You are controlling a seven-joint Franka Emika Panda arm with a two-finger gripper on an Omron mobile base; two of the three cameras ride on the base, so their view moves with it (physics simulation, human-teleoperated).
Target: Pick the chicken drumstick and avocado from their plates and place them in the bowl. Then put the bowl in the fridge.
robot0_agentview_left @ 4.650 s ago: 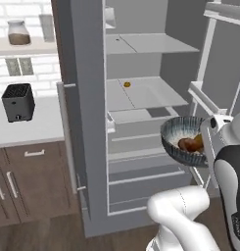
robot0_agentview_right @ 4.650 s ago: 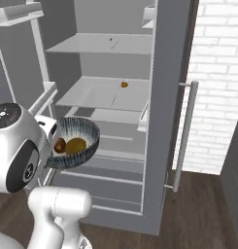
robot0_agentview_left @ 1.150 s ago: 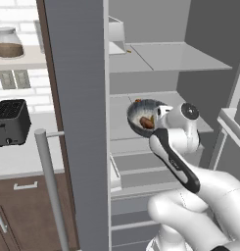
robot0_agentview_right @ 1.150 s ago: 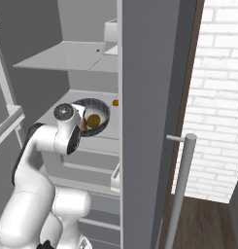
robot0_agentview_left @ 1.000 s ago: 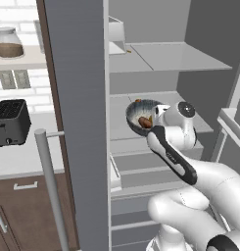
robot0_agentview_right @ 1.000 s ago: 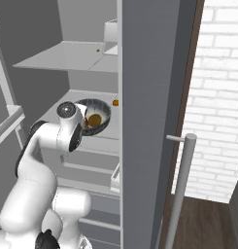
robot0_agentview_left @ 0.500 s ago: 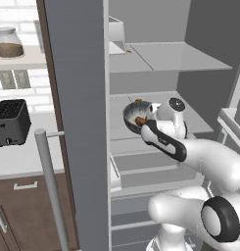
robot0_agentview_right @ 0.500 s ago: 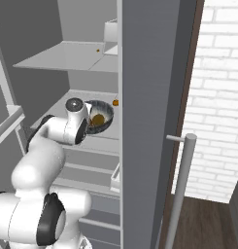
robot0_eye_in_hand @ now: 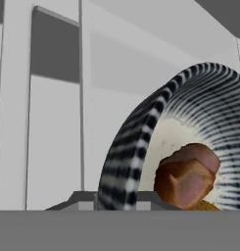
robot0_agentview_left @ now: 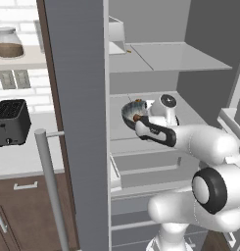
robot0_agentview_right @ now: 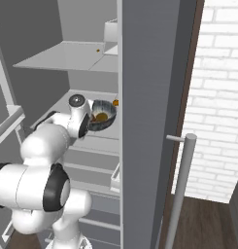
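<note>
The dark striped bowl [robot0_agentview_left: 132, 109] [robot0_agentview_right: 102, 115] rests low over the middle shelf [robot0_agentview_left: 190, 115] of the open fridge [robot0_agentview_left: 77, 122]. My gripper [robot0_agentview_left: 141, 116] [robot0_agentview_right: 91, 119] [robot0_eye_in_hand: 119, 198] is shut on the bowl's near rim [robot0_eye_in_hand: 136, 142]. Inside the bowl lies the reddish-brown chicken drumstick [robot0_eye_in_hand: 187, 179], and a yellow edge of the avocado [robot0_eye_in_hand: 205, 206] peeks out under it. In the right base view an orange-brown patch of the food [robot0_agentview_right: 100, 116] shows in the bowl. The plates are out of view.
The fridge's open doors and bar handles [robot0_agentview_left: 50, 191] [robot0_agentview_right: 181, 189] stand close on either side of the arm. A white door bin sits beside the upper shelf. A small orange item [robot0_agentview_right: 115, 102] lies behind the bowl. A toaster [robot0_agentview_left: 11, 122] and a jar [robot0_agentview_left: 9, 43] are at left.
The arm has reached deeper into the fridge and brought the bowl down, still tilted, over the middle shelf. The grip on the rim holds.
</note>
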